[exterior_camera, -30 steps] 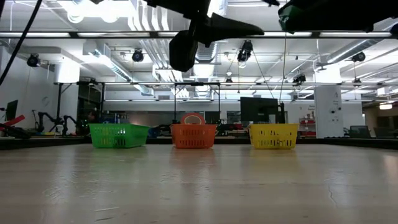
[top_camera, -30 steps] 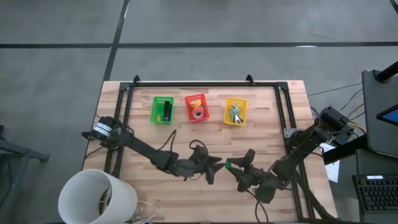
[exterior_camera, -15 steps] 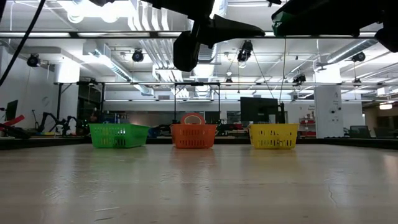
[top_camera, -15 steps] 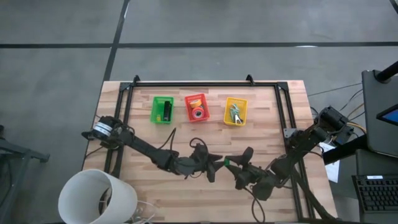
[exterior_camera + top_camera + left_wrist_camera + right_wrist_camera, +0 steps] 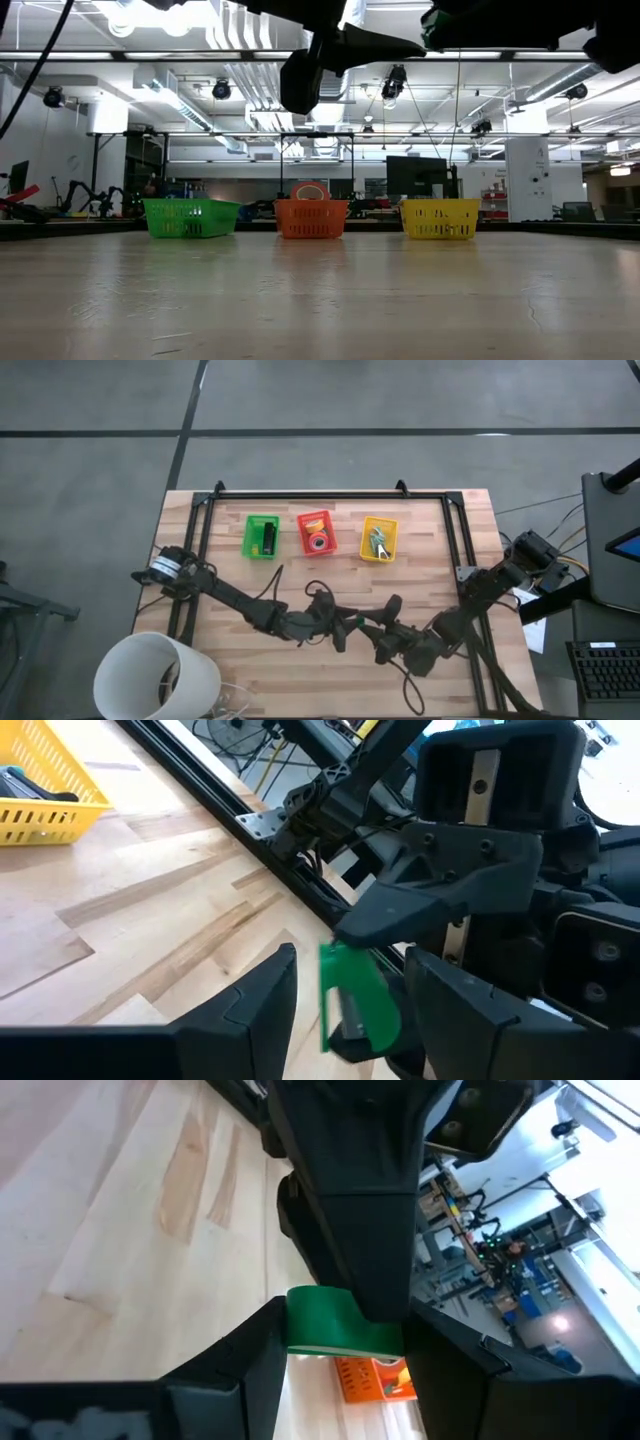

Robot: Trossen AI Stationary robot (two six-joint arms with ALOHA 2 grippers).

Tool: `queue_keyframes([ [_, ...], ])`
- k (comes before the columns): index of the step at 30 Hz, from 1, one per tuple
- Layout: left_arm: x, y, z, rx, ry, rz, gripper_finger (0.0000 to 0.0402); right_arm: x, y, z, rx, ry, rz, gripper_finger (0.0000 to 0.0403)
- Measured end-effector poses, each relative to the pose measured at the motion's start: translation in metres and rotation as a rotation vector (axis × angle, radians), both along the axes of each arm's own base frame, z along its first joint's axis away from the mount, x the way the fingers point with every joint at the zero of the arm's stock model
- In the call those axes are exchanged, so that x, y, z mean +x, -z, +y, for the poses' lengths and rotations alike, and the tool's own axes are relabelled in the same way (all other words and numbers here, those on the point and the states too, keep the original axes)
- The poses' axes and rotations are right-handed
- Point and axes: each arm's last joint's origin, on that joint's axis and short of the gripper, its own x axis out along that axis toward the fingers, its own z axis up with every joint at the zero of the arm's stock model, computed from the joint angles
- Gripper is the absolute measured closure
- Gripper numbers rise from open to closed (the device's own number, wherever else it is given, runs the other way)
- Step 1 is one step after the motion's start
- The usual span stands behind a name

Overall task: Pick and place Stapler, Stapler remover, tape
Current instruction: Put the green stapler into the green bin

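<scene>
The green ring-shaped tape roll point(image 5: 335, 1323) hangs above the near middle of the pale wooden table point(image 5: 430, 575), pinched between the right gripper point(image 5: 338, 1342) fingers, with the left gripper point(image 5: 345, 988) about half open around it. A clean handover, I judge, needs the left fingers centred and closed before the right lets go. The roll stands edge-on, its axis level between the right fingers.

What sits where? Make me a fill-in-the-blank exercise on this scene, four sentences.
The stapler lies in the ___ basket.
The red basket holds a roll of ___.
The stapler remover lies in the ___ basket.
The right gripper grips a tape roll whose colour is ___.
Missing words: green; tape; yellow; green.
</scene>
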Motion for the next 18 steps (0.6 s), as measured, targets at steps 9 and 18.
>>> queue_keyframes([
  [9, 0.0018, 0.0009, 0.0051, 0.026, -0.002, 0.015, 0.0213, 0.0086, -0.0002, -0.0096, 0.023, 0.003, 0.008, 0.0227],
  [18, 0.0020, 0.0011, 0.0058, 0.056, 0.000, 0.023, 0.0236, 0.0086, -0.0004, -0.0094, 0.024, 0.002, 0.007, 0.0227],
])
